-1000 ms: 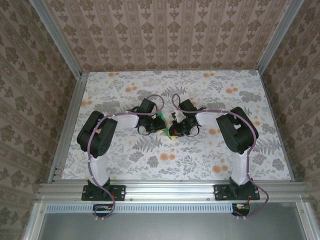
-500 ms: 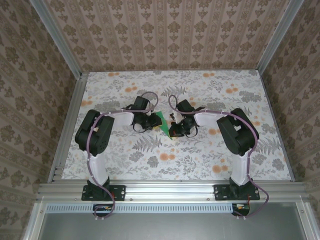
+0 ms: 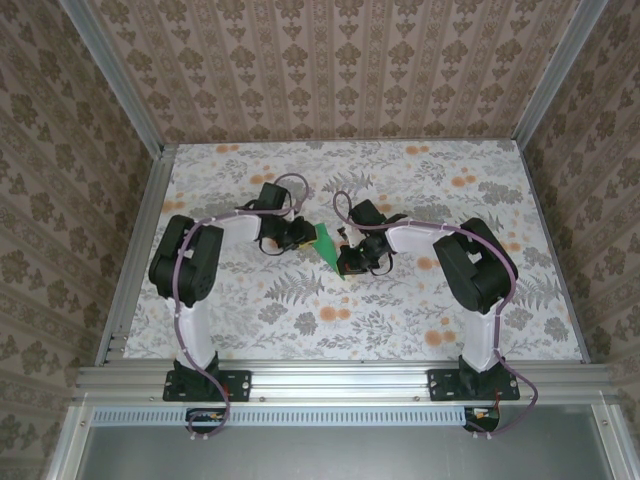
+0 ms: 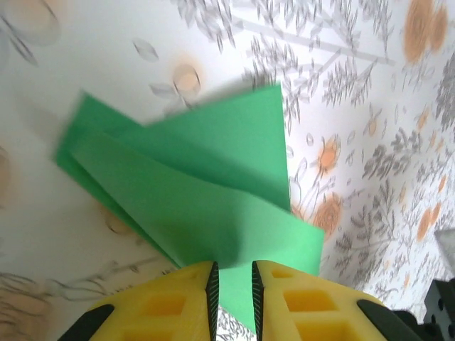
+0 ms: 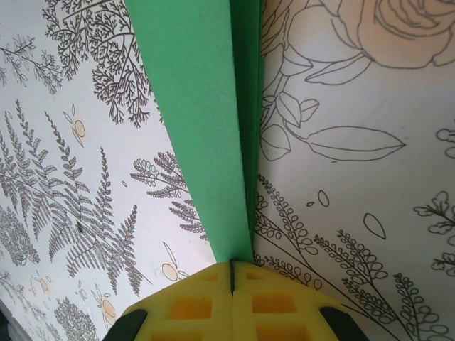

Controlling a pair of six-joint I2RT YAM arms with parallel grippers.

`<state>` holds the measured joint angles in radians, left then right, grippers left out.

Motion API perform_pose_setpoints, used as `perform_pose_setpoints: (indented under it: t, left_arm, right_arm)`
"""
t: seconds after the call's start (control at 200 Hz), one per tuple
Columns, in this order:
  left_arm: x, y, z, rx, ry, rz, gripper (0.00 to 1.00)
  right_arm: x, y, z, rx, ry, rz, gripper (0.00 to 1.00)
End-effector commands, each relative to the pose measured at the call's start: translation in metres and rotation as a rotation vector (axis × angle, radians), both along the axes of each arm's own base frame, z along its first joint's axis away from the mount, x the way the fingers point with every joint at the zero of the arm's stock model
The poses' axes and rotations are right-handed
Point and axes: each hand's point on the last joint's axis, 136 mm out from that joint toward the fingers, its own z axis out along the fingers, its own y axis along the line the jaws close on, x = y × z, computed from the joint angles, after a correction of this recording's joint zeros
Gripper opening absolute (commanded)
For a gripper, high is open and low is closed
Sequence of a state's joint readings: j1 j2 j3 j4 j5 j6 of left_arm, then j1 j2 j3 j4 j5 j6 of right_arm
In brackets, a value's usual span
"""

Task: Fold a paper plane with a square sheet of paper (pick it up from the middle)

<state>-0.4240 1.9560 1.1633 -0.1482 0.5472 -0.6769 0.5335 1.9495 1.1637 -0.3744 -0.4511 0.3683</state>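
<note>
Several folds are already in the square sheet of paper (image 4: 206,192). It shows as layered, tapering green flaps rather than a flat square, so the task looks well under way. No finished dart with a clear centre crease and wings is evident yet. The paper sits at the middle of the worktop (image 3: 400,320); whether it rests there or hangs just above, I cannot tell. The right end effector (image 5: 233,266) is clenched on its folded edge. The left end effector (image 4: 233,273) has its fingers narrowly parted at the left side of the paper's far, wide end, apparently released. Further folds and final shaping probably remain.
</note>
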Motion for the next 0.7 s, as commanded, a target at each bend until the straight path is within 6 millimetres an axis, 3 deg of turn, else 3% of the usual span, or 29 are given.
perform_pose_setpoints:
  t: [0.0,0.375,0.695]
  left_arm:
    - [0.009,0.010,-0.010,0.045,-0.006,-0.009,0.23]
    - [0.020,0.027,-0.027,0.089,0.027,-0.009,0.23]
    - [0.035,0.040,-0.024,0.126,0.011,0.010,0.23]
  right_arm:
    - [-0.053,-0.059,-0.051,-0.297,0.192,-0.004,0.05]
    - [-0.052,-0.061,-0.051,-0.316,0.182,0.000,0.05]
    - [-0.054,-0.065,-0.054,-0.336,0.182,0.003,0.05]
